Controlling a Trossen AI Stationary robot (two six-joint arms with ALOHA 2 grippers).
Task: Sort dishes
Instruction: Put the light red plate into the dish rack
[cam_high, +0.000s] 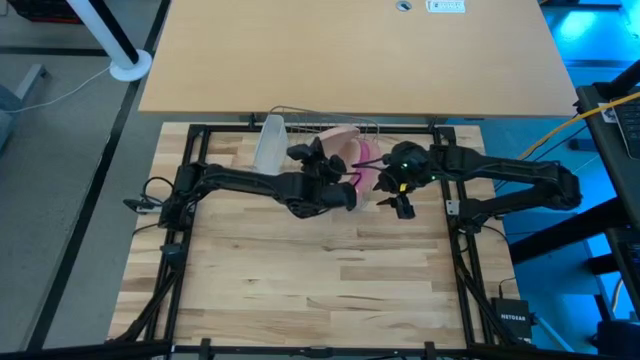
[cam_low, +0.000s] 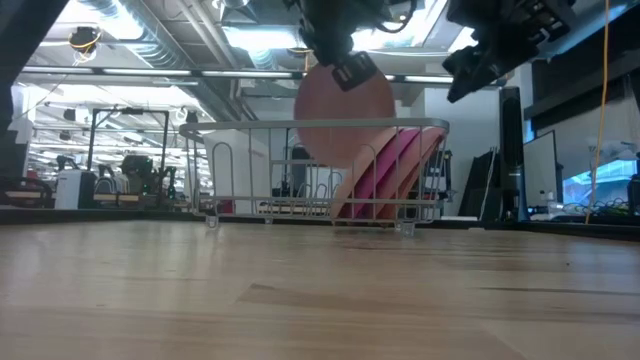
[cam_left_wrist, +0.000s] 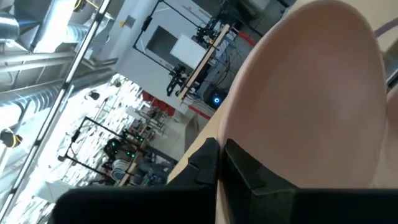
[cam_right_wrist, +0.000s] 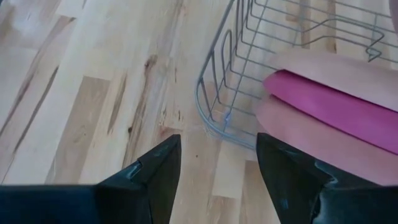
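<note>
My left gripper (cam_high: 320, 163) is shut on a pale peach-pink plate (cam_low: 345, 115) over the silver wire rack (cam_low: 250, 125) at the table's far edge. It also shows in the low view (cam_low: 345, 68). In the rack a magenta plate (cam_low: 385, 170) leans toward the table's right between tan-toned plates (cam_right_wrist: 336, 67), their lower edges on the rack's floor. My right gripper (cam_right_wrist: 217, 146) is open and empty, above the table just near and right of the rack's corner; it also shows in the high view (cam_high: 400, 205). My left gripper pinches the peach-pink plate by its upper rim (cam_low: 347, 88) between its two fingers (cam_left_wrist: 245, 168), pointing about level. The plate hangs below them on edge, its face toward the table's near side, clear of the table. Its lower half is level with the rack's top wire; whether it touches the rack I cannot tell.
A translucent whitish long rectangular bin is at the rack's left end. A tan tabletop (cam_high: 350, 50) stands beyond the rack. Bare wood table (cam_high: 320, 270) spreads toward the near edge. Dark frame rails (cam_high: 170, 260) run along both sides.
</note>
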